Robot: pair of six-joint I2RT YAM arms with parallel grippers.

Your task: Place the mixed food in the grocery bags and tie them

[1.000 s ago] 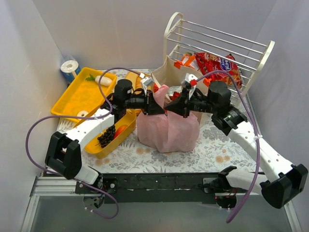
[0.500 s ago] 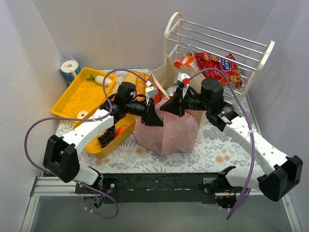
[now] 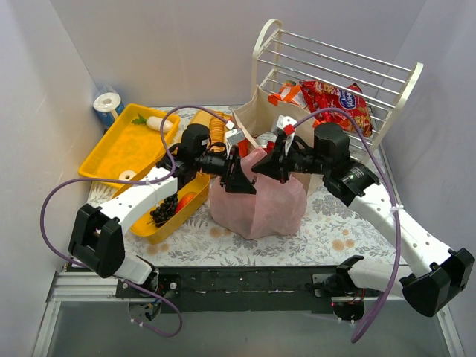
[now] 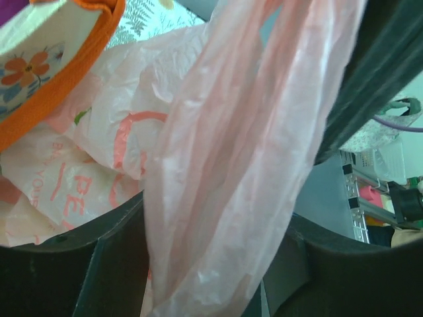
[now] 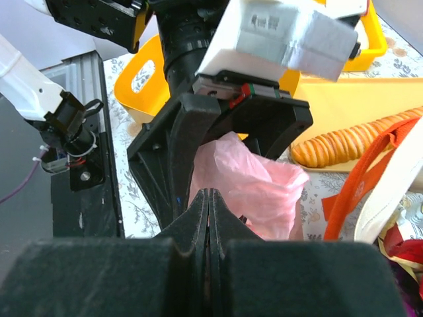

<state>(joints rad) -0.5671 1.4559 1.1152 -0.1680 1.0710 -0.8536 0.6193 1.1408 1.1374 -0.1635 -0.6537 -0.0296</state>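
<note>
Bright, even light falls from above in the overhead view, leaving only soft, faint shadows on the worktop [image 3: 335, 223]. In the left wrist view, light glows through the pink bag [image 4: 225, 165], which sits very close to the lens and looks soft. The right claw [image 5: 209, 198] shows dark and blurred near the bottom of its own view, while things farther off stay sharp.

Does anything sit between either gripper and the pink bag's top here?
Nothing visible does. The left gripper has a band of the pink bag between its open fingers. The right gripper, fingers pressed together, sits right at the bag's top. The beige tote stands behind them, not between.
</note>
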